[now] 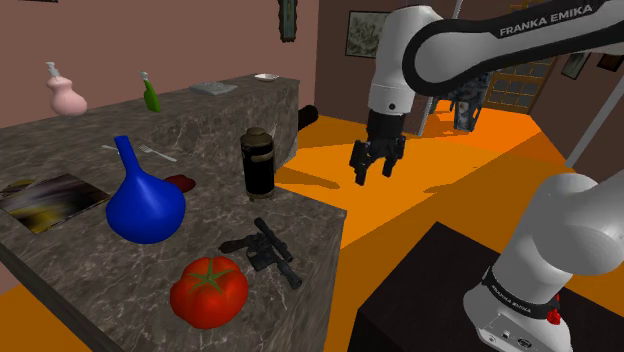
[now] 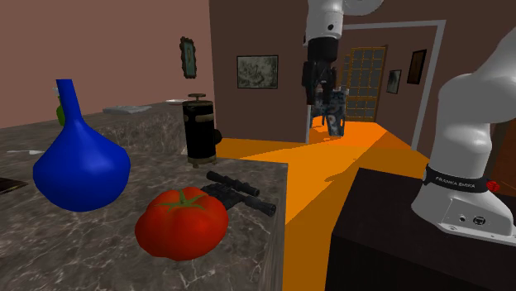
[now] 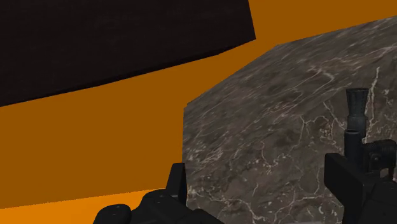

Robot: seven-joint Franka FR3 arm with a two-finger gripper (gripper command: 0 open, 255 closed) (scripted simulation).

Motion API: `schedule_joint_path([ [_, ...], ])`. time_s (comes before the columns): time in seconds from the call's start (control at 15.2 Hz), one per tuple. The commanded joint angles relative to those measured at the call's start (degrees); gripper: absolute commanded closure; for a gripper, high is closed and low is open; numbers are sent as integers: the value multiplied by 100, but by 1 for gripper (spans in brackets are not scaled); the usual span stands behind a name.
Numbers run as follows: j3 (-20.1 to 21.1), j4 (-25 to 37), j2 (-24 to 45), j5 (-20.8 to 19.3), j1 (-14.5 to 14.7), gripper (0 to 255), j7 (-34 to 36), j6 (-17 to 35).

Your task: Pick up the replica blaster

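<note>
The black blaster (image 1: 266, 250) is pictured lying flat on the marble tabletop (image 1: 210, 225), close to its corner. It is set just beside a red tomato (image 1: 208, 290) and near a blue vase (image 1: 146, 205) and a dark canister (image 1: 257, 163). The pincer (image 1: 374, 163) is seen in the air over the orange floor (image 1: 400, 215), off the tabletop's edge and apart from the blaster. Its fingers (image 3: 177, 183) are spread apart and nothing is gripped. In the wrist view, what appears to be the barrel (image 3: 355, 111) is glimpsed by one finger.
</note>
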Motion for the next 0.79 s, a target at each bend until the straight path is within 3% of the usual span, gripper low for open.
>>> schedule_joint_path([
  [0.0,206,-10,338,75,58,0,170,401],
  [0.4,818,258,1482,82,166,0,777,1405],
  [0.73,1269,693,2580,-263,191,0,1435,2131],
])
